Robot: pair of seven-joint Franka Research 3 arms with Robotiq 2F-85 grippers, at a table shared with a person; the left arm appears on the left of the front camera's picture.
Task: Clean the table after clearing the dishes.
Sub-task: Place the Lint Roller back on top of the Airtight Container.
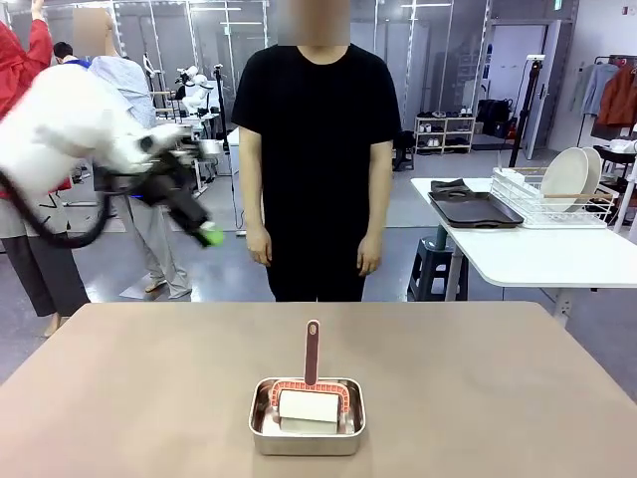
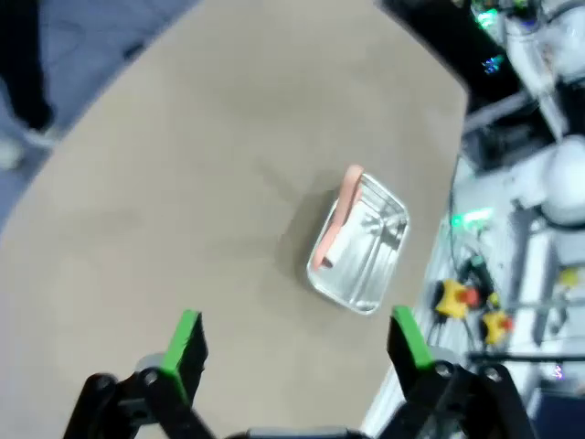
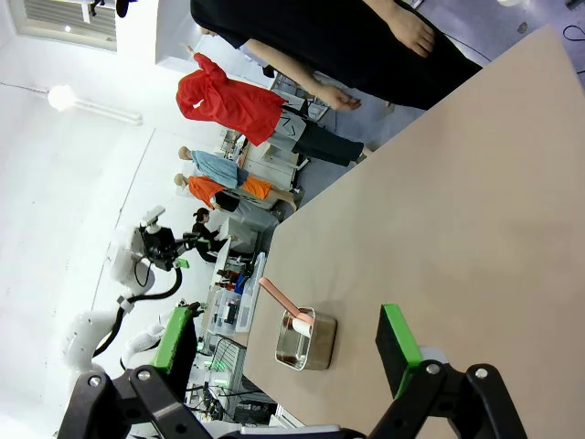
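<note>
The beige-brown table [image 1: 149, 388] lies bare except for a small steel pan [image 1: 307, 418] near its front edge. The dishes, white plates [image 1: 569, 177], stand in a wire rack on a white side table at the right, next to dark brown trays [image 1: 476, 209]. My left gripper [image 1: 204, 231] hangs blurred, high over the table's far left corner. In its wrist view the left gripper [image 2: 297, 343] is open and holds nothing, well above the table [image 2: 183, 183] and the pan [image 2: 359, 242]. My right gripper [image 3: 288, 346] is also open, with nothing between its fingers, off the table [image 3: 439, 210].
In the pan [image 3: 306, 340] lies a white cleaning tool with a long pink handle [image 1: 313, 351] sticking up toward the far side. A person in black [image 1: 314, 149] stands at the table's far edge, hands down. The white side table [image 1: 537, 254] stands to the right.
</note>
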